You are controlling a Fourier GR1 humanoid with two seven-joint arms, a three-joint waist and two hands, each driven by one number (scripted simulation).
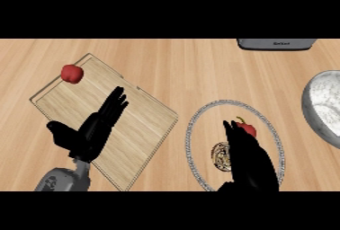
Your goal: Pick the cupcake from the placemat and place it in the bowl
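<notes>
Fingers (234, 130) of right hand (251, 161) straight, over brown ridged cupcake (220, 156) on placemat (199, 134).

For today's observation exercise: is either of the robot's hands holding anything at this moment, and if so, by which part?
Nothing is held. The left hand rests open over the wooden board; the right hand reaches open over the cupcake on the round placemat.

The tabletop (199, 67) is light brown wood with long stripes running across it. A grey box (275, 43) sits at the far edge, partly cut off.
</notes>
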